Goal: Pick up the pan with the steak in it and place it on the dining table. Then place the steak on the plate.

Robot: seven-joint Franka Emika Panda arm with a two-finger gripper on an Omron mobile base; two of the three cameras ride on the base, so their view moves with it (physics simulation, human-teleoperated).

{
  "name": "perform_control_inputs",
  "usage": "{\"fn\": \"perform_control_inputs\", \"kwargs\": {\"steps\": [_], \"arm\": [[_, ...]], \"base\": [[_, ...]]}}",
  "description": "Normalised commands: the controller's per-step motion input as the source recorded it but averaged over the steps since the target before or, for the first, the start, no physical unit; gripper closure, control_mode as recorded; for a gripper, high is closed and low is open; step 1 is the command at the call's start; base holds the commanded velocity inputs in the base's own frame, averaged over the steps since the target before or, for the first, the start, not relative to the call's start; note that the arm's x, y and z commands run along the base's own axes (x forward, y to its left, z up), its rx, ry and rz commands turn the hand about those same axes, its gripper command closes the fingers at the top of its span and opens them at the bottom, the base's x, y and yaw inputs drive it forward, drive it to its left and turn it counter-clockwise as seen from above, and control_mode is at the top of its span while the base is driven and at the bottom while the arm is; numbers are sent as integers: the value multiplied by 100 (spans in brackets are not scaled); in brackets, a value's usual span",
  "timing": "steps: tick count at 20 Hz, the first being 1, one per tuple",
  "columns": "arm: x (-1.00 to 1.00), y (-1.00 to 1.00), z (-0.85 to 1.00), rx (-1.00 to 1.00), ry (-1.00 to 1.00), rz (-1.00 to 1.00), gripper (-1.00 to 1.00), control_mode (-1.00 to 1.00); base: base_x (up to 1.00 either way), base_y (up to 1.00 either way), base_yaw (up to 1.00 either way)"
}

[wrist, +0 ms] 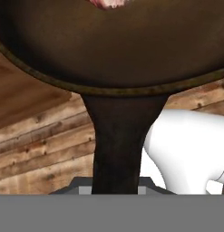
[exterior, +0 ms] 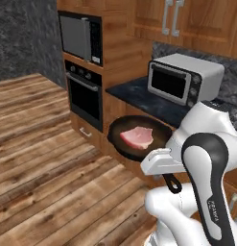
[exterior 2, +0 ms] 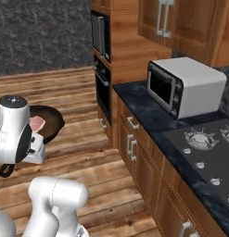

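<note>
In the hand view, the pan [wrist: 118, 50] is cut off by the top and side edges, and the steak [wrist: 109, 3] shows as a sliver at the top edge. The gripper fingertips are visible on either side of the handle [wrist: 117, 145], closed on it. In the right base view, the arm hides the near side of the pan [exterior 2: 48, 121] and most of the steak [exterior 2: 37, 123].

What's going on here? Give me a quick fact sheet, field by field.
Held: pan, carried in the air by its handle
In pan: steak, lying flat
Gripper: shut on the pan handle
Below pan: wooden floor
Counter: toaster oven on the dark top, stove burners beside it
Wall: built-in ovens
Progress: pan not yet set down
</note>
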Motion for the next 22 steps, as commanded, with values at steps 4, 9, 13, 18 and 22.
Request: {"fn": "perform_control_inputs", "kwargs": {"steps": [4, 9, 13, 18, 22], "arm": [[0, 0, 0, 0, 0, 0, 100, 100], [0, 0, 0, 0, 0, 0, 100, 100], [0, 0, 0, 0, 0, 0, 100, 100], [0, 0, 0, 0, 0, 0, 100, 100], [0, 0, 0, 0, 0, 0, 100, 100]], "base": [[0, 4, 49], [-12, 9, 41], [-22, 9, 34], [-2, 0, 2], [-6, 0, 8]]}}
